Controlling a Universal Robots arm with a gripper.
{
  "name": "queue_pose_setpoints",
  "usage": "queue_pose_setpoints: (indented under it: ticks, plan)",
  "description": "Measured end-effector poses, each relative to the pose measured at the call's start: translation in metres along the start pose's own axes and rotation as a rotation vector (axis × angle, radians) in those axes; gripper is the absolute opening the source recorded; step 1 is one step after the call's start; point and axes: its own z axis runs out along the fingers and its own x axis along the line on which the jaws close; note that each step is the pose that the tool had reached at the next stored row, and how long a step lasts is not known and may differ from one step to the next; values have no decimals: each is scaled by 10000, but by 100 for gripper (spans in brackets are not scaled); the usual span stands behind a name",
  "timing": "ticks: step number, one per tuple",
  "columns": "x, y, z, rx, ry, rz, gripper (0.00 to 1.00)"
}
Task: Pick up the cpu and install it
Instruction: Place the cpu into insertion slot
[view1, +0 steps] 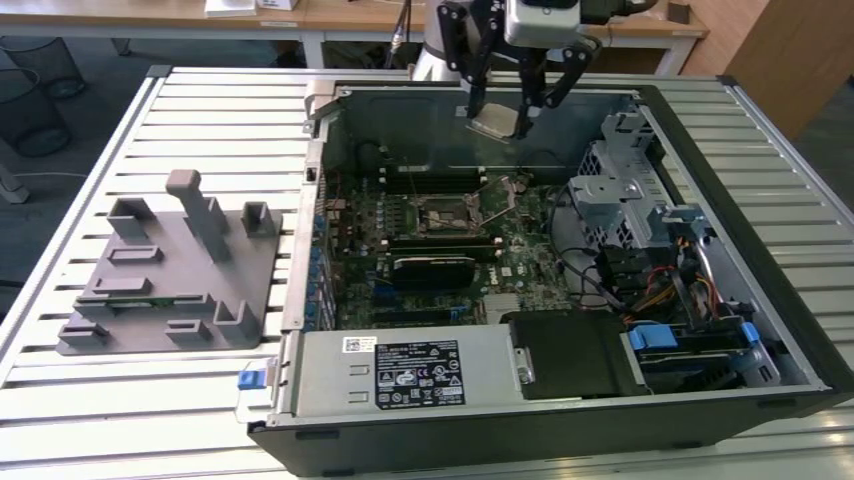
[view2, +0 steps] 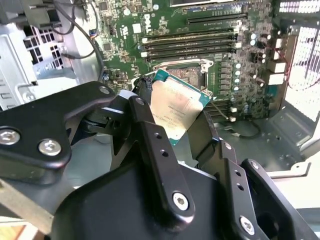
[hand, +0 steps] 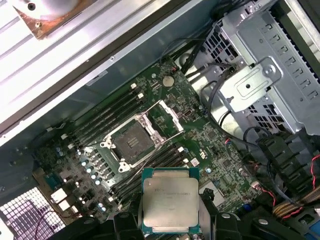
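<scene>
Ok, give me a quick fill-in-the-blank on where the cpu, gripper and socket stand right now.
1. The gripper is ____ on the cpu.
2. The cpu hangs ____ the socket, not seated in it.
3. The socket's metal frame stands ____, with nothing in the socket.
4. The grey fixture lies outside the case, on the exterior view's ____.

Missing words: shut; above; open; left.

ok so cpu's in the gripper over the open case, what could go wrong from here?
1. The gripper pinches the cpu by two opposite edges only, and it looks tilted in the exterior view. It might slip, or meet the socket corner-first.
2. The socket's metal frame stands open right beside it, so a finger coming down could catch on it.
</scene>
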Motion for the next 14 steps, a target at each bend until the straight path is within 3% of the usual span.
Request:
queue_pose_setpoints:
  ticks: [14]
  plan:
    - [0, 0, 8, 23, 21, 1512, 53]
